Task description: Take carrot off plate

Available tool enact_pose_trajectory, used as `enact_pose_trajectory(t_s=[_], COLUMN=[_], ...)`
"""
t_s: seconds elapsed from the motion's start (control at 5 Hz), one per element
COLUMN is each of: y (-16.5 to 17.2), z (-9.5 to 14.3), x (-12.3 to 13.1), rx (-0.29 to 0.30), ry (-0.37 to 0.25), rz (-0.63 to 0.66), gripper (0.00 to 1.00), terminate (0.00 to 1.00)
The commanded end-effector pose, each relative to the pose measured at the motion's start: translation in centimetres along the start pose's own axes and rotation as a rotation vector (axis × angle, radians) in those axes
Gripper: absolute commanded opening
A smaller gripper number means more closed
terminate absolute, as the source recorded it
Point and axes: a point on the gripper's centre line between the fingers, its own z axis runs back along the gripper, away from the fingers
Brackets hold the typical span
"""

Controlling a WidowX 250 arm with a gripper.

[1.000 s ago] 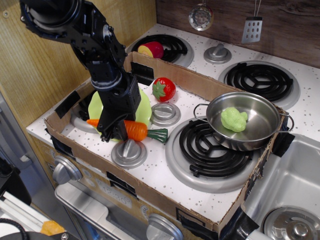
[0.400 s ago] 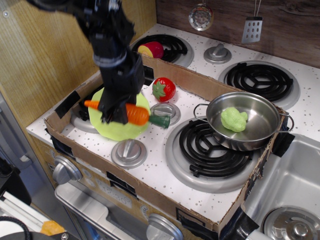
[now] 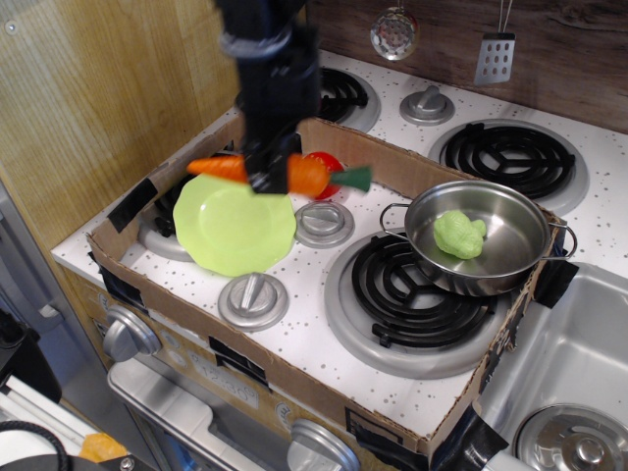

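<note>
My gripper (image 3: 267,175) is shut on the orange carrot (image 3: 308,174) and holds it level in the air, above the far right edge of the plate. The carrot's dark green stem (image 3: 353,178) points right, its thin tip points left. The lime-green plate (image 3: 234,224) lies bare on the stove top inside the cardboard box, below and left of the carrot. My black arm comes down from the top of the view and hides part of the carrot's middle.
A red strawberry-like toy (image 3: 327,162) sits just behind the carrot, mostly hidden. A steel pan (image 3: 481,238) with a green toy (image 3: 459,235) stands on the right burner. Grey knob discs (image 3: 324,223) (image 3: 253,298) lie near the plate. The cardboard box wall (image 3: 383,157) rings the area.
The gripper has lifted the carrot off the plate and carried it up and to the right. The plate now lies bare.
</note>
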Motion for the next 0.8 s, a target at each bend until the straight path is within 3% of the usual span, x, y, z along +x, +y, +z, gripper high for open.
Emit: enact_pose_trajectory(t_s=[0.0,0.2,0.4,0.6], y=[3.4,3.9,3.9,4.0], z=[1.0,0.3,-0.3,-1.3], x=[2.7,2.5,2.2,2.2], rx=[-0.048,-0.057,-0.079,-0.100], ry=[-0.028,-0.015,-0.003,-0.013], rz=[0.470,0.720,0.849,0.882], gripper=[0.00,0.00,0.00,0.00], terminate=[0.00,0.00,0.00,0.00])
